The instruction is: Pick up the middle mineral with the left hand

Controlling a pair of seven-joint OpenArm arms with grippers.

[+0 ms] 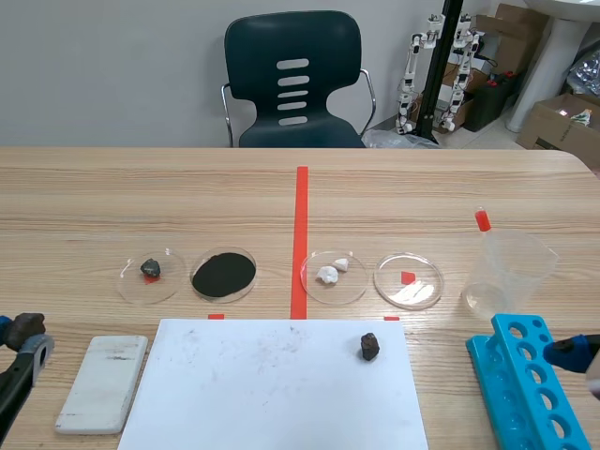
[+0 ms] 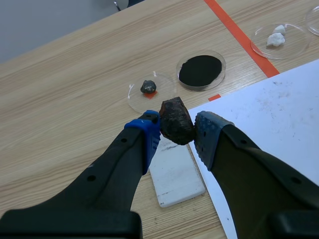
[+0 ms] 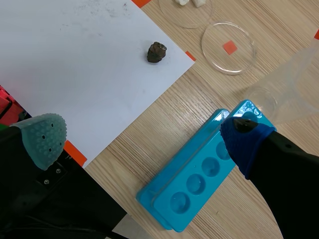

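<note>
Left wrist view: the mineral (image 2: 176,121) is a rough, lumpy chunk, dark reddish-brown going to near black, with a blunt angular top. It is longer than it is broad. Its long axis runs crosswise to the squeeze and points away from the claw. The left claw (image 2: 177,133) is clamped on it. A bright blue pad (image 2: 149,135) presses one flank and a greyer pad (image 2: 207,134) the other, so only the stone's width keeps the fingers apart. The stone hangs clear of the tabletop (image 2: 60,99), above the end of a white slab (image 2: 175,177) that lies just beside a white sheet (image 2: 269,114). Ahead stand three clear dishes in a row: one holds a small grey stone (image 2: 148,86), one black powder (image 2: 200,70) and one white lumps (image 2: 275,39).

Scene view: the left claw is at the tabletop's near left corner, just beside the slab. The mineral shows only as a dark lump at its tip. A dark rock (image 1: 369,347) lies on the sheet toward its right edge. A blue rack (image 1: 530,384) sits at the near right corner, with a clear beaker (image 1: 506,272) behind it.

Right wrist view: the right claw (image 3: 144,135) gapes wide and grips nothing. It hangs over the rack and the sheet's corner.
</note>
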